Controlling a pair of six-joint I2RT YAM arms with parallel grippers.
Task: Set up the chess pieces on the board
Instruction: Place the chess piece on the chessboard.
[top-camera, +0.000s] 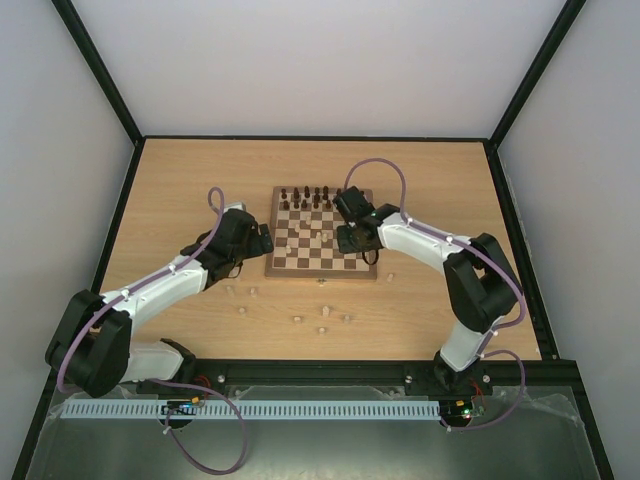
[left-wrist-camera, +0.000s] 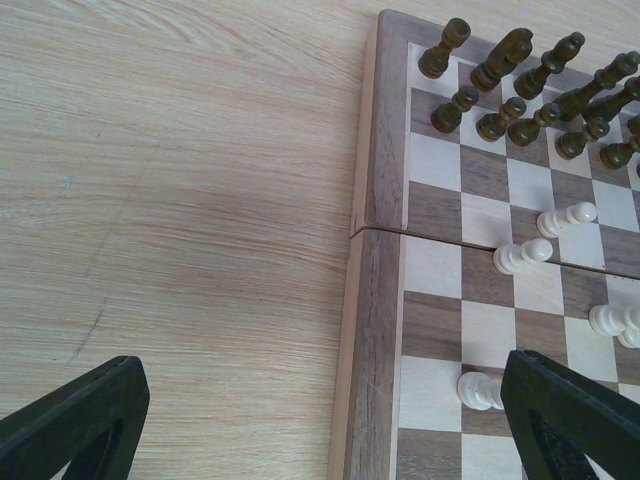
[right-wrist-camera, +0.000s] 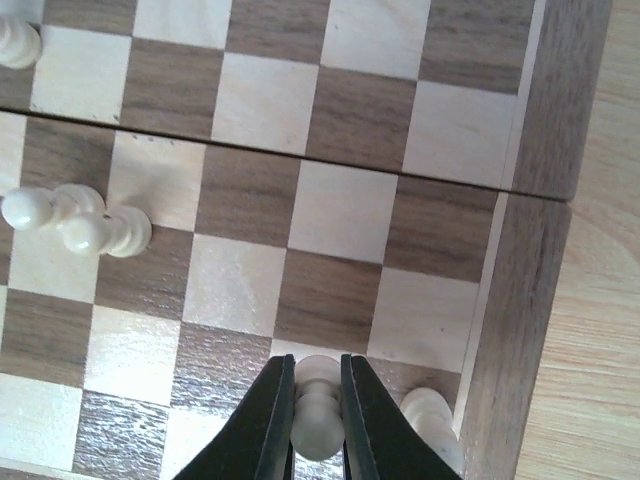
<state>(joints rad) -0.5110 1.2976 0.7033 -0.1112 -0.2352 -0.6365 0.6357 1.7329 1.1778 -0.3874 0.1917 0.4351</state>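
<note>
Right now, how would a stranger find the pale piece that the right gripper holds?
On the table, find the chessboard and follow its right edge. The right gripper is there. Its black fingers pinch one pale piece; the neighbour piece beside it stands free.

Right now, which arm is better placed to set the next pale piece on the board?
Right. The right gripper is closed on a pale piece over the board near its right edge. The left gripper is open and empty beside the board's left border.

Dark pieces (top-camera: 308, 195) along board's (top-camera: 300, 256) far edge
</note>
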